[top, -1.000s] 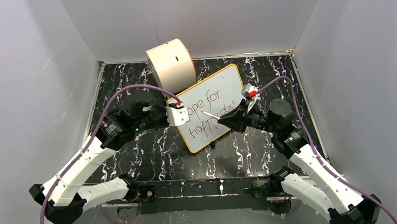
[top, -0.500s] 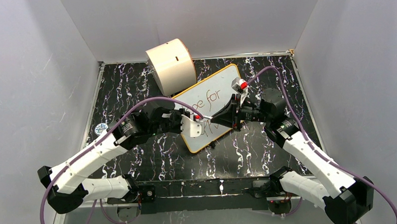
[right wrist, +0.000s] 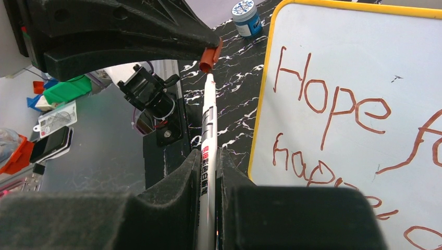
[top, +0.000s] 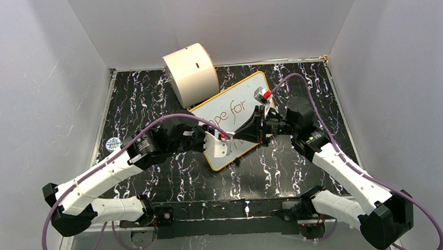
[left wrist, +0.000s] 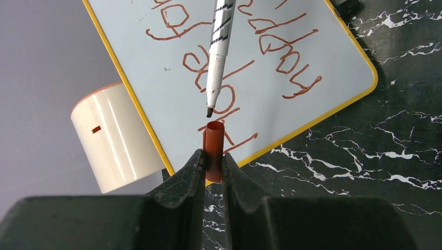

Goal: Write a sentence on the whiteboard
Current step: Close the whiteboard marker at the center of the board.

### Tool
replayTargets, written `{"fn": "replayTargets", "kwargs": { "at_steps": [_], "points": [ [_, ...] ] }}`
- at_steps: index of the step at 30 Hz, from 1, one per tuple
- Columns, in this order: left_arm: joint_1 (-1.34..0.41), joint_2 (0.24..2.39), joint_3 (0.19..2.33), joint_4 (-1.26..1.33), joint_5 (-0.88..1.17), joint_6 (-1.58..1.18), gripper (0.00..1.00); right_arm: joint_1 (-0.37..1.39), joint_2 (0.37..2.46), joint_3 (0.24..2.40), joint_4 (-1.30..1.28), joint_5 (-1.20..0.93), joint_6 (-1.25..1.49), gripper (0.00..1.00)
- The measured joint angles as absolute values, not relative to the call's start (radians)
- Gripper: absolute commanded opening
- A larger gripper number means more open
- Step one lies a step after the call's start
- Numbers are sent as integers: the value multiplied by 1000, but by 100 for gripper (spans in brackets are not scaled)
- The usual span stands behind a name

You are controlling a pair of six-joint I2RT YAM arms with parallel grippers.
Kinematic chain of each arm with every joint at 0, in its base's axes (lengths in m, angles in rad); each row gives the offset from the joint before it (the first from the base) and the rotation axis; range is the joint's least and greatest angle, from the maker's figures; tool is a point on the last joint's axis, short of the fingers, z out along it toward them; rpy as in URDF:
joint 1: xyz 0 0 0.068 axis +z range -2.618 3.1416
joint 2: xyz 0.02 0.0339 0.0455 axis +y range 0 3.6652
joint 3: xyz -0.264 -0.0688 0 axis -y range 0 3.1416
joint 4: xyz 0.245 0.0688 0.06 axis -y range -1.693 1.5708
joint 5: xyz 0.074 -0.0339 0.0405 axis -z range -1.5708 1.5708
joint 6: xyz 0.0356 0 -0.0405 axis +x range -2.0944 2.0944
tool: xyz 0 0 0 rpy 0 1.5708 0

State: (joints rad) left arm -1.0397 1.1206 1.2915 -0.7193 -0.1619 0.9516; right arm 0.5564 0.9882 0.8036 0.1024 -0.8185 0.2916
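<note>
Facing R arm (top: 343, 171): L end effector (left wrist: 212, 156)

whiteboard (right wrist: 359, 41) | sentence (right wrist: 333, 109), first line: "Hope for" | second line, beneath it: "happy", remainder cut off | marker (right wrist: 208, 151) barrel print: unreadable

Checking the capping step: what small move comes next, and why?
Probably ease the marker straight into the cap: its tip sits just short of the open end, roughly in line. The right gripper holds the marker, the left gripper the cap.
</note>
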Motion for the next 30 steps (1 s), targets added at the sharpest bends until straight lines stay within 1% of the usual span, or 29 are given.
{"fn": "replayTargets", "kwargs": {
  "at_steps": [30],
  "points": [
    [-1077, 1142, 1303, -711, -220, 954, 0, 556, 1003, 804, 99, -834, 292, 0]
  ]
}}
